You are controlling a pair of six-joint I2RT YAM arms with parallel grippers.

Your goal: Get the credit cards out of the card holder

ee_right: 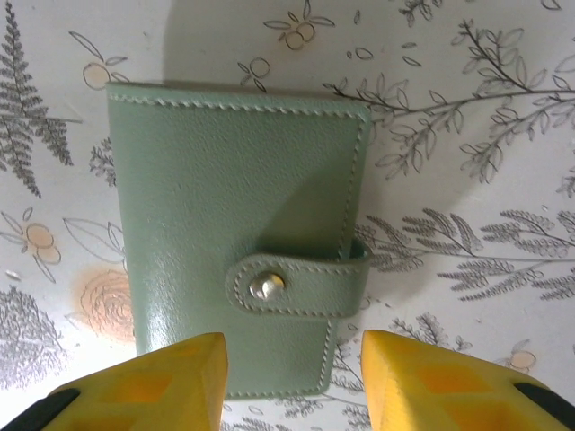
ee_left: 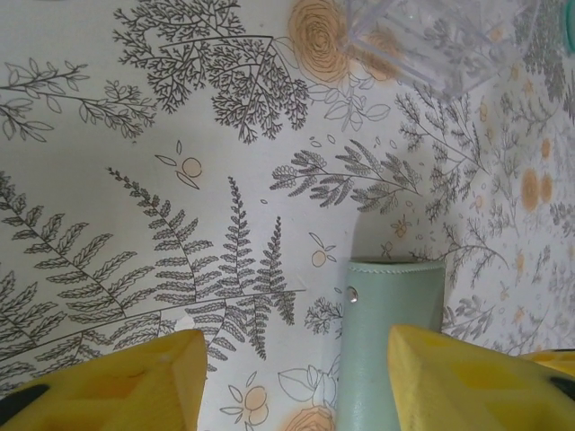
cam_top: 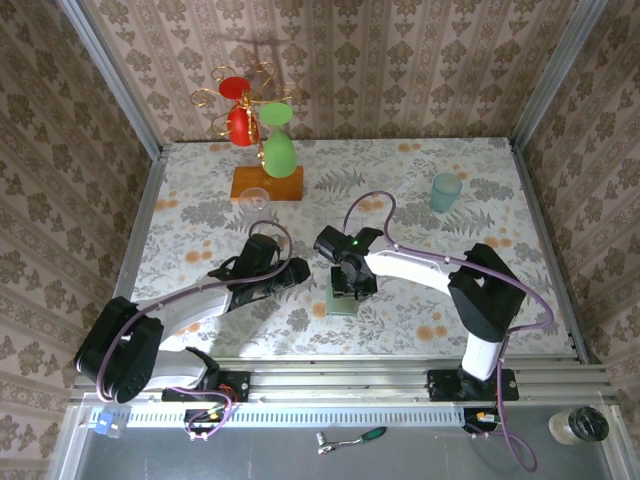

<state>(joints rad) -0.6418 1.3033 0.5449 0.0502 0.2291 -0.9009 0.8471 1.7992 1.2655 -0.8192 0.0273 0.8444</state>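
1. From above, one card holder (cam_top: pixel 343 300) lies flat on the table (cam_top: pixel 200 200), about mid-width and toward the near edge. It is partly under the right gripper (cam_top: pixel 350 287), and the left gripper (cam_top: pixel 296 272) is just to its left.
2. The right wrist view shows what the overhead cannot. The holder is closed, with its strap fastened by one metal snap (ee_right: pixel 267 285). That gripper's two yellow fingers (ee_right: pixel 153 386) stand apart above the edge below the strap, clamping nothing.
3. In the left wrist view the holder's narrow end sits between that gripper's parted fingers, closer to the right one. Whether they touch it cannot be told.
4. That view also shows one clear plastic object (ee_left: pixel 431 40) lying beyond the holder.
5. Far on the table stand one teal cup (cam_top: pixel 445 191) on the right and one wire stand (cam_top: pixel 262 120) on a wooden block (cam_top: pixel 267 185) on the left. The stand holds one red and one green goblet.
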